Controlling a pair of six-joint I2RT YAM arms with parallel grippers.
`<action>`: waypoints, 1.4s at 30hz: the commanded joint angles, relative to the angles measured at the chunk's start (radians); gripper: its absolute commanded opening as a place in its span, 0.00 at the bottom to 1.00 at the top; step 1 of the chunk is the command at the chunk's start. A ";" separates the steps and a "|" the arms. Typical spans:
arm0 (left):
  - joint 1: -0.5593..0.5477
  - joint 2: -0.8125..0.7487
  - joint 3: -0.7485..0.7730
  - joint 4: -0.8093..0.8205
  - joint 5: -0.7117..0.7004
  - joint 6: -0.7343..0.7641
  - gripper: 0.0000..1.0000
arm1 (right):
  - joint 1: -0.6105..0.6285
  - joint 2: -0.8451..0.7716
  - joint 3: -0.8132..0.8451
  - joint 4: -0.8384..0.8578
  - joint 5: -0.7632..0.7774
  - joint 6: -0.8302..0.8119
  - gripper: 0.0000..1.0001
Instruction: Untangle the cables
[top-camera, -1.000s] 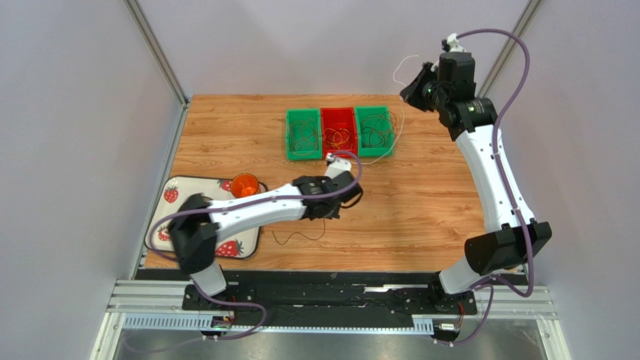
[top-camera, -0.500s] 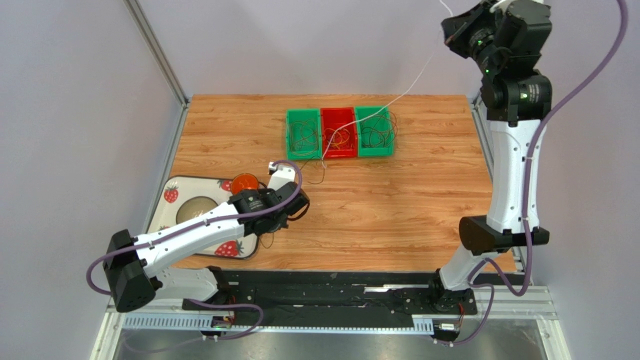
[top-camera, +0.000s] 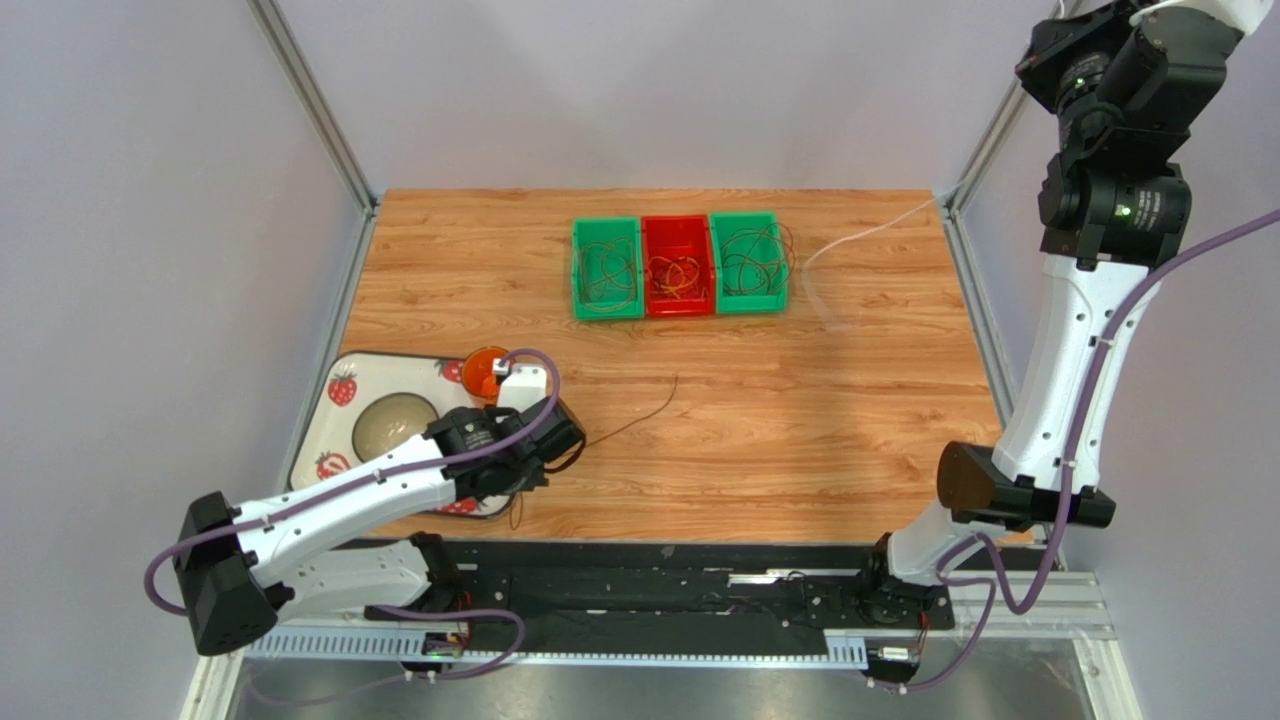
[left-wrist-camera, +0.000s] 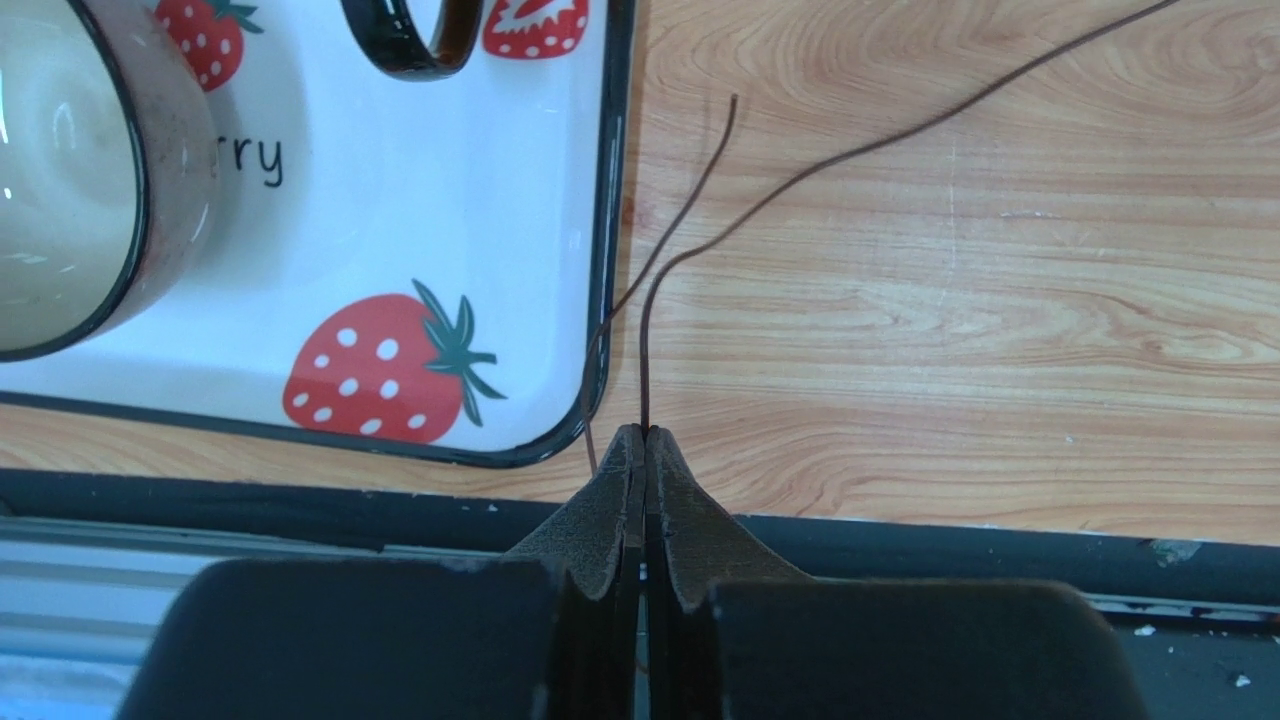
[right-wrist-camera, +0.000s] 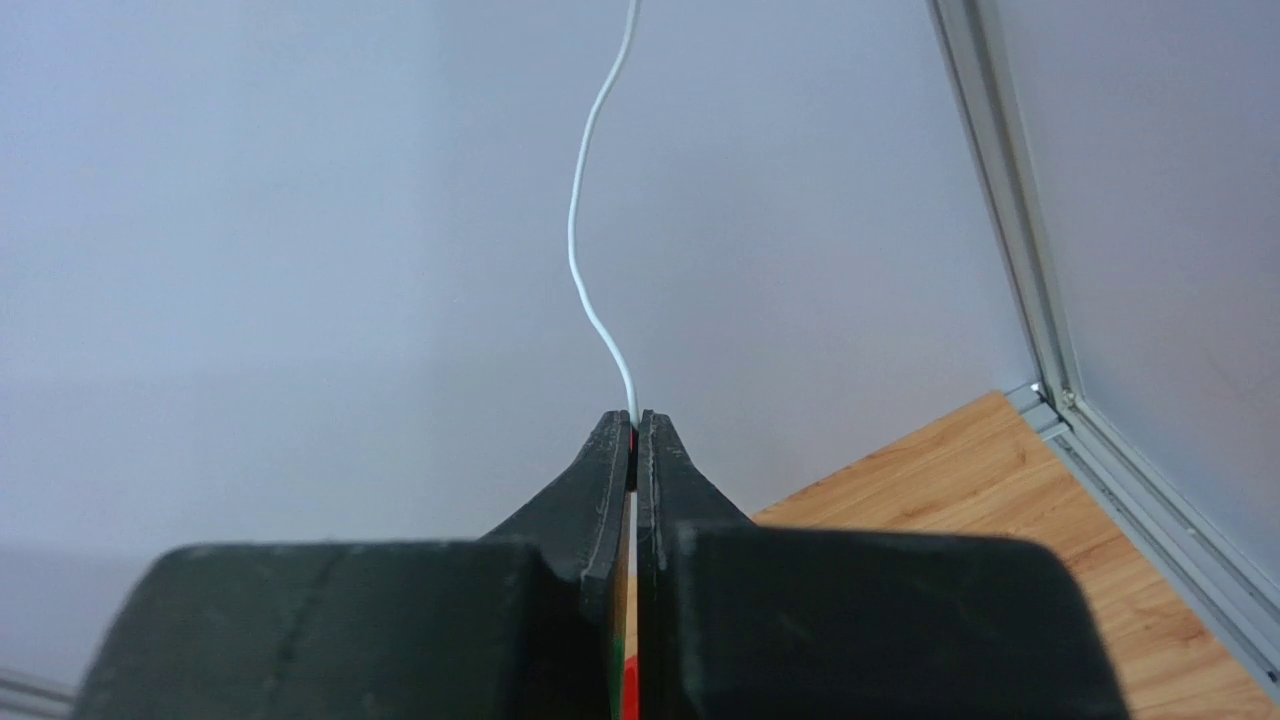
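On the strawberry-print tray at the left, only the letters "rry" could be read, beside a pale bowl and an orange cup. The left end effector was clenched on a thin brown cable, which trailed from its tips out over the worktop toward the right. Half a second before, that arm had reached further in, and the cable lay nearer the bins. At the middle of the far edge, two green bins flanked a red bin, each holding tangled cables in thin loops of brown, orange and yellow. A white cable, earlier stretched across the bins, had come clear and now rose from the worktop on their right. The right end effector, lifted higher and further right, was clamped on its end.
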 joint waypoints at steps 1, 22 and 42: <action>0.001 -0.004 -0.008 -0.040 -0.025 -0.073 0.00 | -0.046 -0.024 -0.011 0.048 0.028 0.002 0.00; 0.039 0.339 0.750 0.150 -0.036 0.434 0.00 | -0.116 -0.274 -0.649 0.212 -0.187 0.103 0.00; 0.260 0.832 1.541 0.194 -0.039 0.802 0.00 | -0.054 -0.320 -1.011 0.312 -0.360 0.145 0.00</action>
